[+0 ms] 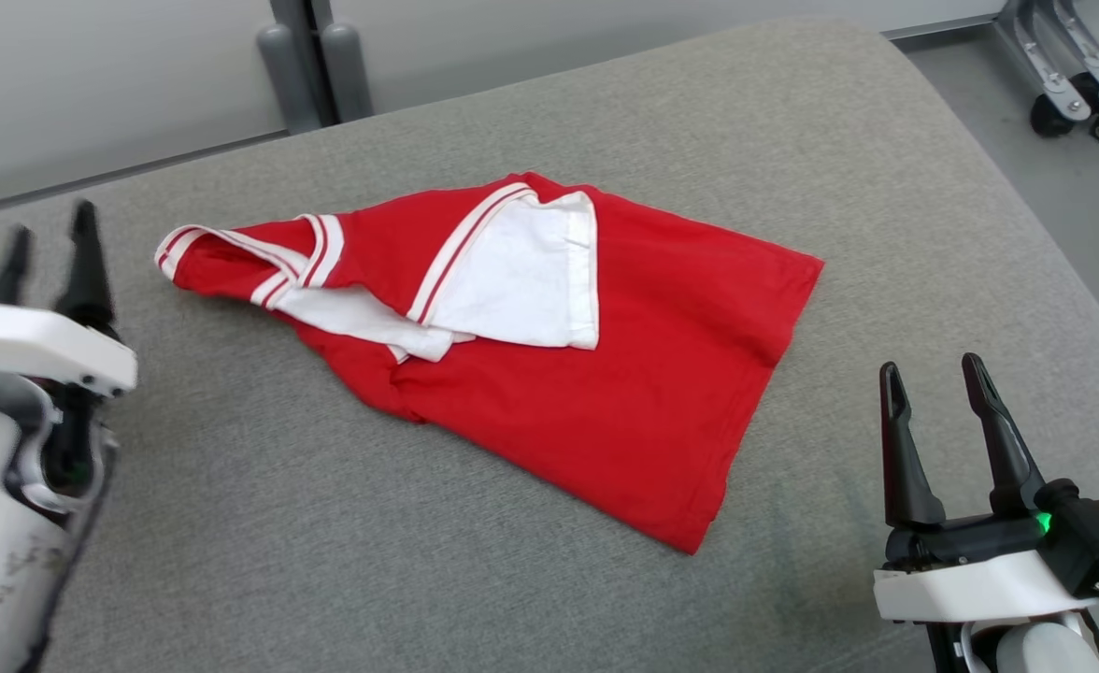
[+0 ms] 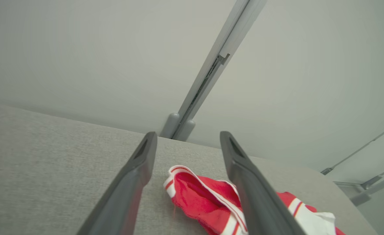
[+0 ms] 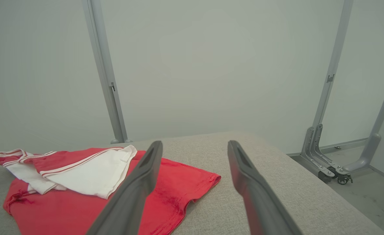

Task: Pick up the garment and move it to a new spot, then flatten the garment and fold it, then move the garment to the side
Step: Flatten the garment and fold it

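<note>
The garment [image 1: 606, 374] is a red shirt with white panels and red-and-white striped trim. It lies in a loose fold in the middle of the grey padded table [image 1: 325, 561]. A striped sleeve end points toward the left. My left gripper [image 1: 49, 243] hovers open at the left edge, a short way left of that sleeve, holding nothing. The left wrist view shows the sleeve [image 2: 198, 195] just beyond the spread fingers. My right gripper [image 1: 933, 374] stands open at the lower right, clear of the garment's [image 3: 81, 182] hem.
A grey wall and an upright post [image 1: 311, 56] stand behind the table. A wheeled metal frame [image 1: 1082, 84] sits on the floor at the far right. The table's right edge curves down toward the floor.
</note>
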`<state>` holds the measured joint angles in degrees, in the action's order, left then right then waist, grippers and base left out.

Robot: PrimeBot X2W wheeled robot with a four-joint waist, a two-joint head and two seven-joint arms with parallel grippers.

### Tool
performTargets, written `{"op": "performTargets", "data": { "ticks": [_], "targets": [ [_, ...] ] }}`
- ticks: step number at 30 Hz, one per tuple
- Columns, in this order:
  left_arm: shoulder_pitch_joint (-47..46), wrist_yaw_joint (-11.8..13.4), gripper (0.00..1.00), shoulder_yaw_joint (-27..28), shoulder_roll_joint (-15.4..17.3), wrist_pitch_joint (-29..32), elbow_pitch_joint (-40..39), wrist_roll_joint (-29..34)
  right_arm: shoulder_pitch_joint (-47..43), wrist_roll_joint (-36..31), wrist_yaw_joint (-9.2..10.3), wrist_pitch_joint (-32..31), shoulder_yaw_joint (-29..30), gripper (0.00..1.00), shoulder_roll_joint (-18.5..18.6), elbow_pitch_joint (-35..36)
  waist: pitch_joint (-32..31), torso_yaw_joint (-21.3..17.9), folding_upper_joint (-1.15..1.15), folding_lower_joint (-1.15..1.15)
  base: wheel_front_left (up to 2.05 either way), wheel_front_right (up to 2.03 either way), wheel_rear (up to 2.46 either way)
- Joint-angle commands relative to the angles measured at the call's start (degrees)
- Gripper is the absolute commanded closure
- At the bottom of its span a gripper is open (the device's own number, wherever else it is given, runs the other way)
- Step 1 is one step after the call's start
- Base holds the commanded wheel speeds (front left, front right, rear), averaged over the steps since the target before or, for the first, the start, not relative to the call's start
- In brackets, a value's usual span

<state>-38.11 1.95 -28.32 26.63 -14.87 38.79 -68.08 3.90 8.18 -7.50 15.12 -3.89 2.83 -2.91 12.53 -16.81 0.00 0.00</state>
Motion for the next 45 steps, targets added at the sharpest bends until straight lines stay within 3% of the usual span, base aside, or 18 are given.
{"op": "performTargets", "data": {
  "ticks": [1, 4, 6, 10, 16, 21, 27, 41, 42, 43, 45],
  "targets": [
    [-0.3, 2.3, 0.0, 2.9, 2.0, -0.4, -4.2, 9.1, 0.0, -0.3, 0.02, 0.1, 0.4, 0.0, 0.1, 0.3, 0.6, 0.7, 0.0, 0.0, 0.0, 0.0, 0.0],
    [7.7, 7.3, 0.0, 5.4, -2.7, -0.2, -16.3, 26.7, -0.2, -0.5, 0.02, 0.1, 0.6, 0.0, 0.1, 0.2, 0.9, 1.9, 0.0, 0.0, 0.0, 0.0, 0.0],
    [10.3, 8.4, 0.0, 4.8, -3.8, -0.3, -22.4, 36.2, -0.1, -0.8, 0.02, 0.1, 0.3, 0.0, 0.1, 0.0, 1.2, 2.3, 0.0, 0.0, 0.0, 0.0, 0.0],
    [12.3, 6.9, 0.0, -2.4, -8.9, -0.3, -23.6, 48.7, 1.2, -1.1, 0.03, 0.1, -0.4, 0.0, 0.1, 0.1, 2.4, 2.5, 0.0, 0.0, 0.0, 0.0, 0.0],
    [6.5, 3.6, 0.0, -12.6, -14.9, -0.3, -12.5, 59.0, 2.8, -1.5, 0.03, 0.1, -1.0, 0.0, 0.1, 0.3, 4.5, 1.3, 0.0, 0.0, 0.0, 0.0, 0.0],
    [-0.4, 2.2, 0.0, -18.6, -19.2, 1.3, -1.4, 64.6, 3.1, -1.2, 0.03, 0.1, -0.9, 0.0, 0.1, 0.1, 6.0, -0.2, 0.0, 0.0, 0.0, 0.0, 0.0],
    [-5.9, 3.5, 0.0, -21.6, -21.7, 2.4, 7.6, 67.5, 3.5, 0.3, 0.03, 0.1, -1.5, 0.0, 0.1, -0.1, 7.3, -2.6, 0.0, 0.0, 0.0, 0.0, 0.0],
    [-9.8, 5.3, 0.0, -24.0, -23.3, 0.4, 15.1, 67.3, 4.2, 1.3, 0.03, 0.1, -2.1, 0.0, 0.1, -0.7, 7.9, -5.2, 0.0, 0.0, 0.0, 0.0, 0.0],
    [-9.8, 5.4, 0.03, -24.1, -23.3, 0.3, 15.5, 67.2, 4.3, 1.4, 0.03, 0.1, -2.3, 0.0, 0.1, -0.7, 8.0, -5.4, 0.0, 0.0, 0.0, 0.0, 0.0],
    [-9.9, 5.6, 0.14, -24.2, -23.4, 0.3, 15.8, 67.0, 4.3, 1.5, 0.03, 0.1, -2.5, 0.0, 0.1, -0.6, 8.0, -5.6, 0.0, 0.0, 0.0, 0.0, 0.0],
    [-10.5, 5.8, 0.53, -24.4, -23.4, 0.1, 16.3, 66.8, 4.4, 1.6, 0.03, 0.1, -2.7, 0.0, 0.1, -0.5, 8.1, -5.9, 0.0, 0.0, 0.0, 0.0, 0.0]
  ]
}}
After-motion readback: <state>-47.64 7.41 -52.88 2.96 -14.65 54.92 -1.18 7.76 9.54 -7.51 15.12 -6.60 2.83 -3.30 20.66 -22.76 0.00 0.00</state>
